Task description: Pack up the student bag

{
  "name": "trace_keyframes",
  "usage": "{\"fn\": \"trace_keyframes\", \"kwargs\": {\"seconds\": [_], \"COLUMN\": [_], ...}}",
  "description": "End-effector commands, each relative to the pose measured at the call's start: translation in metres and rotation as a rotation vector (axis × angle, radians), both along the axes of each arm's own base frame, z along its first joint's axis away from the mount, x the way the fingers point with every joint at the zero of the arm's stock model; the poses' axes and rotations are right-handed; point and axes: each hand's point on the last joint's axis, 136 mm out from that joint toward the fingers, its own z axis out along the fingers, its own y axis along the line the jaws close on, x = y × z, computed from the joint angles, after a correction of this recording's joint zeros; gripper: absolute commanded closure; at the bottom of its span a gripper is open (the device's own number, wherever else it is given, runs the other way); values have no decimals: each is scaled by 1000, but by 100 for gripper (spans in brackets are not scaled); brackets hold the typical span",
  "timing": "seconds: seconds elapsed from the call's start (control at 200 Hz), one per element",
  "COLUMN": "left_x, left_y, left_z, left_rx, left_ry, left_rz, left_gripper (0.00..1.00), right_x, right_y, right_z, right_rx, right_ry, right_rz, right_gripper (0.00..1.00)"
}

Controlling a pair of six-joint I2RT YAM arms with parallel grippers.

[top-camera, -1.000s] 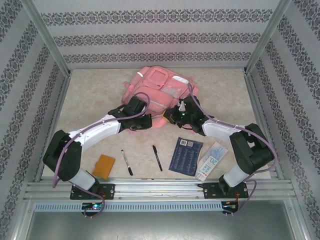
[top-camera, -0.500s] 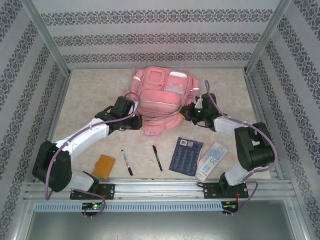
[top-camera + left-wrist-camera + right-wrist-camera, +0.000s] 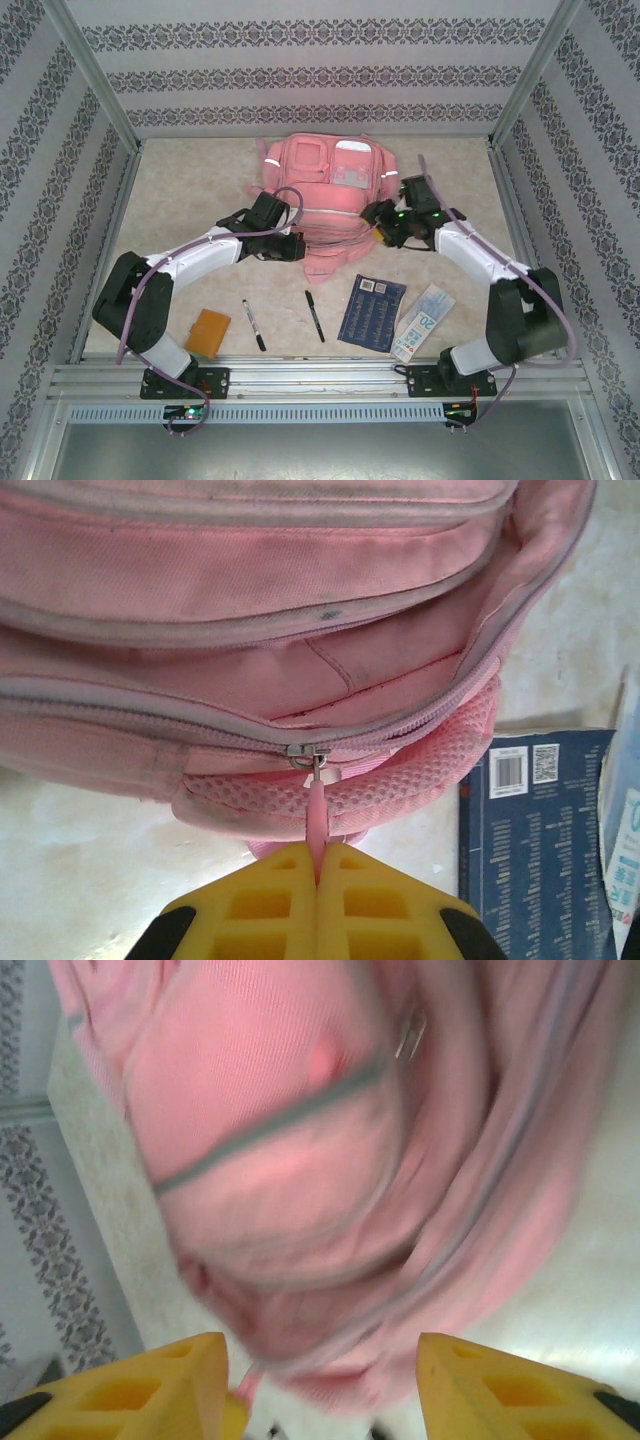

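Pink zip pull [image 3: 317,815], lower centre, is clamped by the left tool [image 3: 318,865], likely to unzip the student bag [image 3: 330,200]; right tool [image 3: 320,1348] spread, apparently empty.

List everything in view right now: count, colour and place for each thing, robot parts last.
student bag: one, pink, back middle of the table.
zipper pull: one, pink, on the bag's near edge.
pens: two, one black, one white with a black cap, near edge, left of middle.
booklet: one, dark blue, right of the pens.
packet: one, white and light blue, right of the booklet.
flat pad: one, orange, near left.
table: one, beige marbled.
left gripper: one, yellow fingers, shut on the zipper pull.
right gripper: one, yellow fingers, open at the bag's right side.
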Motion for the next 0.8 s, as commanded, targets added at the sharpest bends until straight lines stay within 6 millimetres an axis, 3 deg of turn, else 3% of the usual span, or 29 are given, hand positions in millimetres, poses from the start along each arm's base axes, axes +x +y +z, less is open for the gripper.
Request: {"fn": "trace_keyframes", "kwargs": {"seconds": [0.0, 0.15, 0.365, 0.525, 0.62, 0.68, 0.729, 0.794], "left_x": [6, 5, 3, 2, 3, 7, 12, 20], "left_y": [-26, -32, -42, -44, -39, -30, -16, 8], "left_z": [17, 21, 20, 18, 19, 19, 17, 14], "left_rx": [-76, -85, -112, -119, -88, -37, 25, 95], "left_ry": [-39, -46, -76, -83, -101, -119, -131, -141], "left_rz": [-41, -52, -97, -116, -114, -99, -66, -1], "left_gripper": [100, 100, 100, 100, 100, 100, 100, 100], "right_x": [-47, -49, -28, -25, -24, -21, -18, -13], "right_y": [16, 38, 66, 62, 58, 54, 48, 37], "right_z": [-21, -35, -59, -79, -85, -86, -83, -78], "right_rx": [-33, -21, -21, -69, -82, -88, -98, -107], "right_ry": [200, 250, 335, 356, 343, 326, 303, 274], "right_rz": [-97, -170, -120, -124, -117, -104, -94, -89], "right_gripper": [45, 44, 45, 47, 55, 68, 85, 95]}}
